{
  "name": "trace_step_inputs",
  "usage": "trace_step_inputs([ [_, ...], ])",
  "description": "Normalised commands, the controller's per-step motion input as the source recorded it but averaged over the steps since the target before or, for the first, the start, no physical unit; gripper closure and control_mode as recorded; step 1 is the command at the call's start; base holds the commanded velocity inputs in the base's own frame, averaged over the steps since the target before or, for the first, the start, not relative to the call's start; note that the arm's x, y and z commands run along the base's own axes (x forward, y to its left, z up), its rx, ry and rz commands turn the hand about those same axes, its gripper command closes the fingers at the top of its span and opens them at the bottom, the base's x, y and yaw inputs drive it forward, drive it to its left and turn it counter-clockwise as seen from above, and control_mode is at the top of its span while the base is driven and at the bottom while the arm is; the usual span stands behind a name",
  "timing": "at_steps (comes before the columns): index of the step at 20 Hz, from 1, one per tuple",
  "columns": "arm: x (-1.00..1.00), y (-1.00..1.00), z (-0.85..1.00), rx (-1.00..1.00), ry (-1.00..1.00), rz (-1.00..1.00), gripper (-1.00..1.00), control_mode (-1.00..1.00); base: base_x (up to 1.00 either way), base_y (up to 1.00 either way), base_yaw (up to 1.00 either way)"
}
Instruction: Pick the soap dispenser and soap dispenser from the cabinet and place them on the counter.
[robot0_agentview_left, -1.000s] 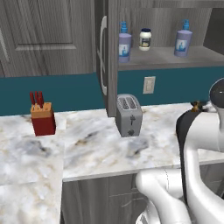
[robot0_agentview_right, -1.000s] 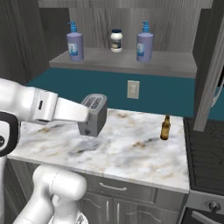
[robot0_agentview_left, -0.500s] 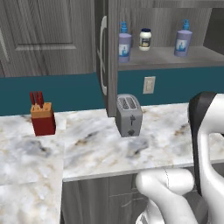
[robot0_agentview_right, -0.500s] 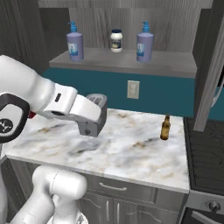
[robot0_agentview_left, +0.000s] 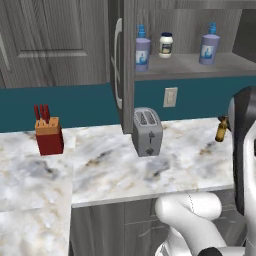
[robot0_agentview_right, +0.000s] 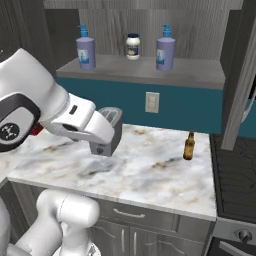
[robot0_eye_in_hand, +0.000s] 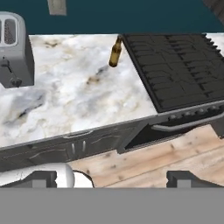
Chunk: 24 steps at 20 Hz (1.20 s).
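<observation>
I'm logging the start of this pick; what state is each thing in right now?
Gripper: open, holding nothing.
Left soap dispenser: upright on the shelf.
Right soap dispenser: upright on the shelf.
White jar: upright between them, lid on.
Cabinet: door open.
Toaster: upright, slots empty.
Brown bottle: upright on the counter.
Knife block: upright, handles showing.

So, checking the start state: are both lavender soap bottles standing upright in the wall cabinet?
Yes, upright. Both lavender soap dispensers stand on the grey cabinet shelf, blue pumps up, either side of a small white jar.
</observation>
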Motion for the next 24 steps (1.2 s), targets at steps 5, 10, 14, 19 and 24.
trace_step_inputs([
  [5,0.01,0.18,-0.25,0.14,-0.09,0.08,-1.0,-1.0,0.0,0.0,0.0],
  [10,0.26,0.17,-0.06,0.02,-0.09,0.03,-1.0,-1.0,0.0,0.0,0.0],
  [14,0.25,0.23,-0.03,0.01,-0.11,0.01,-1.0,-1.0,0.0,0.0,0.0],
  [19,0.14,0.11,0.14,0.0,-0.07,0.0,-1.0,-1.0,0.0,0.0,0.0],
  [24,0.1,0.01,0.22,0.0,-0.06,0.0,-1.0,-1.0,0.0,0.0,0.0],
])
